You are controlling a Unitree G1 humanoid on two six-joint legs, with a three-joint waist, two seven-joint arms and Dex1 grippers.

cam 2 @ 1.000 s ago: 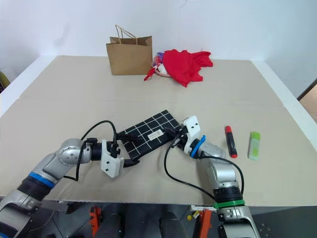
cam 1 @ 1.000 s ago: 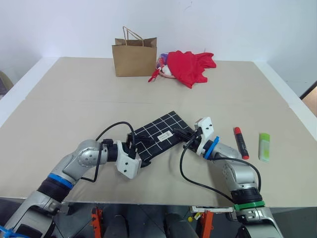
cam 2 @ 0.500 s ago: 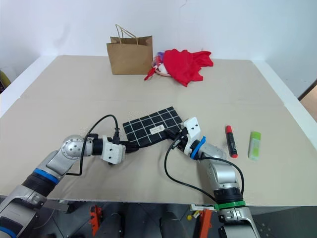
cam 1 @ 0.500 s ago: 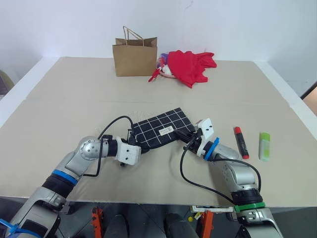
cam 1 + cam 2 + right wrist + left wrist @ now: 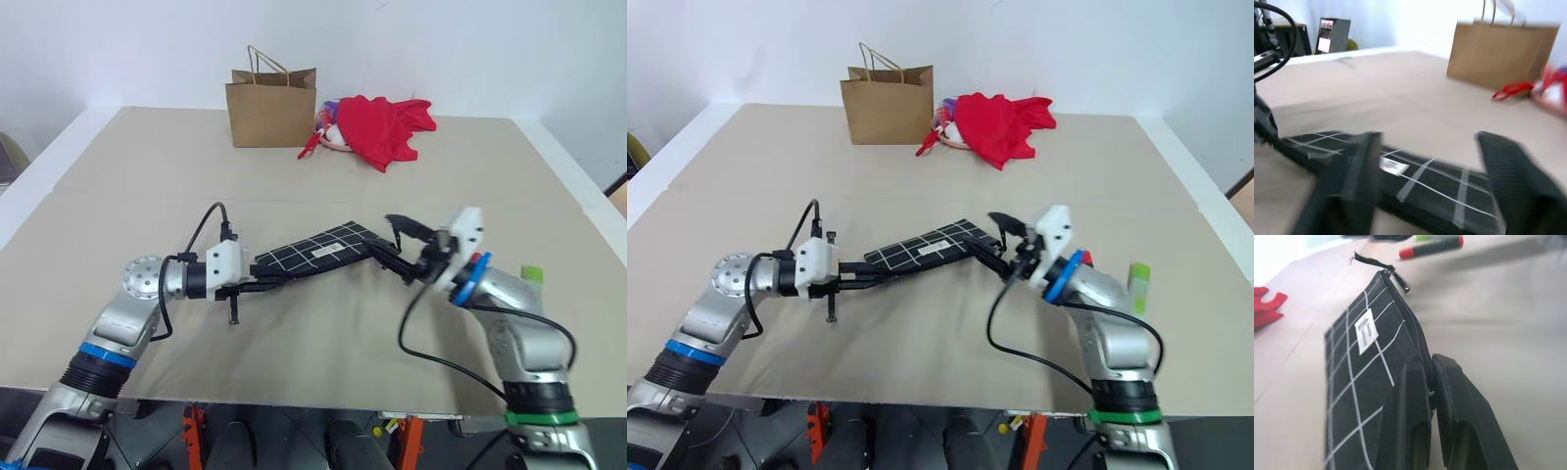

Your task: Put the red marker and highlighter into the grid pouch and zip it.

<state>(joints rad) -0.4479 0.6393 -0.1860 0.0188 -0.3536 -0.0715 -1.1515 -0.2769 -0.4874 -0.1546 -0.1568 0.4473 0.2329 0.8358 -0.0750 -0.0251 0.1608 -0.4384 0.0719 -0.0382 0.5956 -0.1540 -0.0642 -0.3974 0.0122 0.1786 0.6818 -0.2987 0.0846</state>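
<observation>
The left gripper (image 5: 1431, 382) is closed on the zipper edge of the grid pouch (image 5: 318, 253), which is held lifted above the middle of the tabletop (image 5: 147, 186). The right gripper (image 5: 404, 245) is spread wide at the pouch's other end, and nothing is held in it. The forearms are kept almost level, pointing toward each other. The opening step seems to be in hand; next, the zipper pull (image 5: 1400, 281) probably must be caught. The red marker (image 5: 1431, 246) and highlighter (image 5: 530, 275) lie near the right edge.

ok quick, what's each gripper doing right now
Left gripper: closed on the edge of the grid pouch.
Right gripper: open, holding nothing, at the pouch's other end.
</observation>
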